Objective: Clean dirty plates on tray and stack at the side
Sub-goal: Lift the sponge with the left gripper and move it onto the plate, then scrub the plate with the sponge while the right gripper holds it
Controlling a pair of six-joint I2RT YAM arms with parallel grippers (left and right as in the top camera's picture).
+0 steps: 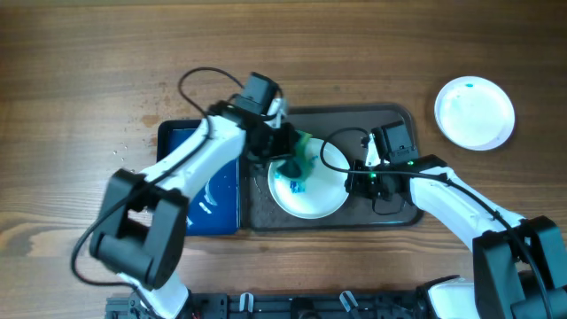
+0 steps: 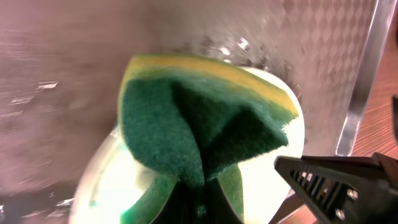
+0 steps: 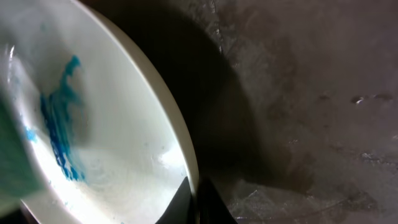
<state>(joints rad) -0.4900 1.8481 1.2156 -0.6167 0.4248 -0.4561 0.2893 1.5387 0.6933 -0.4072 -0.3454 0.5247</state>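
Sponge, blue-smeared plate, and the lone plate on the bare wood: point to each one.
sponge (image 2: pixel 186 124), left wrist view, green scouring face.
smeared plate (image 3: pixel 124 149), right wrist view, white inner surface.
lone plate (image 1: pixel 475 112), overhead view, its centre.

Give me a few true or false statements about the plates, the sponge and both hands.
The left hand holds a green sponge. True.
The plate on the tray is clean. False: blue smears mark its centre.
The right hand pinches that plate's rim. True.
The other plate is stacked on it. False: it lies apart on the table.
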